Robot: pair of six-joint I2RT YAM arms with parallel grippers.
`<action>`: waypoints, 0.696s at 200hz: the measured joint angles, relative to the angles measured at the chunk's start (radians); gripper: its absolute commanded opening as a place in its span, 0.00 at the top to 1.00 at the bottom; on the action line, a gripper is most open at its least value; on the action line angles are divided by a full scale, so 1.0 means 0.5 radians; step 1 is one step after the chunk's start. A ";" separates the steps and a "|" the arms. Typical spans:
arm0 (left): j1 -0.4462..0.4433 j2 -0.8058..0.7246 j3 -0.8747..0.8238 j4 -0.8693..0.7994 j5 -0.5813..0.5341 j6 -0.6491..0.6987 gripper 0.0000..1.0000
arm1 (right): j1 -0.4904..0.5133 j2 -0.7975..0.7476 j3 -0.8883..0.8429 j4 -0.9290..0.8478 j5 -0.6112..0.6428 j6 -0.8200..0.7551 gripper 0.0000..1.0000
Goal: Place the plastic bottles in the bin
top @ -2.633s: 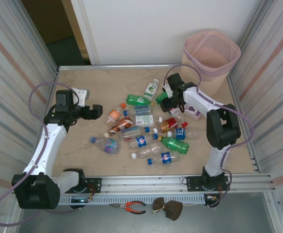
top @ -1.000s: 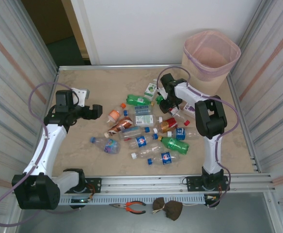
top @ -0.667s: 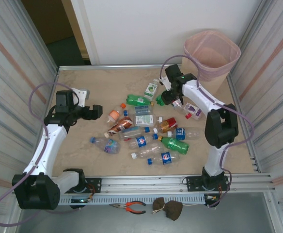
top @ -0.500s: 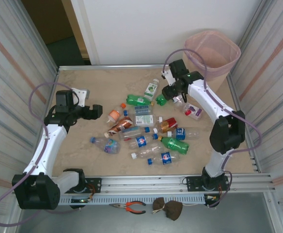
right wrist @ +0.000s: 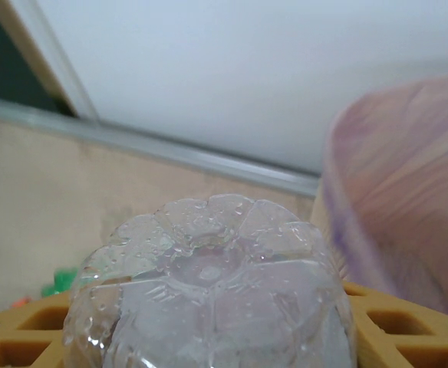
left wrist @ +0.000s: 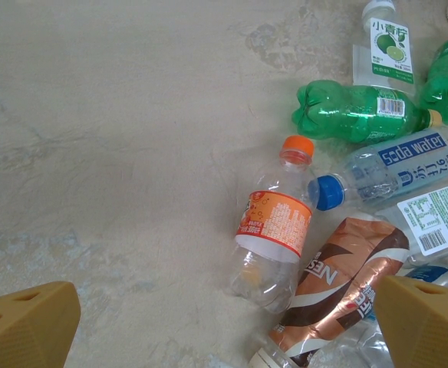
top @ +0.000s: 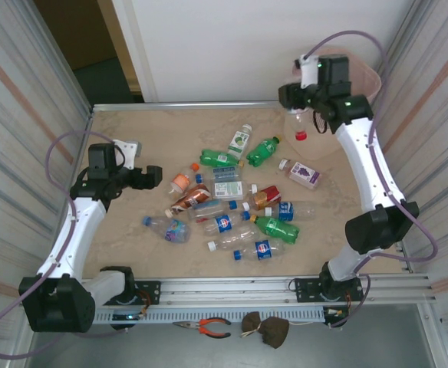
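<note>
My right gripper (top: pixel 298 102) is raised beside the bin (top: pixel 370 77) and is shut on a clear bottle (top: pixel 296 123) that hangs with its red cap (top: pixel 301 136) downward. The right wrist view shows that bottle's base (right wrist: pixel 209 276) between my yellow fingers (right wrist: pixel 408 330), with the bin's pink liner (right wrist: pixel 408 192) to the right. Several plastic bottles (top: pixel 232 207) lie in a pile mid-table. My left gripper (top: pixel 153 176) hovers open just left of the pile. An orange-capped bottle (left wrist: pixel 274 222) lies between and ahead of its fingertips (left wrist: pixel 24 326).
In the left wrist view, a green bottle (left wrist: pixel 354 111), a blue-capped water bottle (left wrist: pixel 385 169) and a brown-labelled bottle (left wrist: pixel 347 284) lie close together. A purple-labelled bottle (top: pixel 304 174) lies near the bin. Striped curtains close in both sides, and pliers (top: pixel 207 327) lie in front of the rail.
My right arm has lifted the clear red-capped bottle out of the pile and swung it up and back to the bin's near rim. The left arm has not moved.
</note>
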 measured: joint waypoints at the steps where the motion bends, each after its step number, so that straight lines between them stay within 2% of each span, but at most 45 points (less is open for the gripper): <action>1: 0.000 0.000 0.000 0.000 0.000 0.000 0.01 | -0.004 0.000 0.004 0.006 -0.003 0.003 0.44; 66: 0.000 -0.014 -0.004 0.000 -0.015 0.000 0.01 | -0.356 0.024 0.106 0.488 -0.230 0.314 0.46; 139: -0.006 -0.019 -0.005 -0.001 -0.031 0.000 0.01 | -0.509 0.354 0.425 0.661 -0.351 0.314 0.48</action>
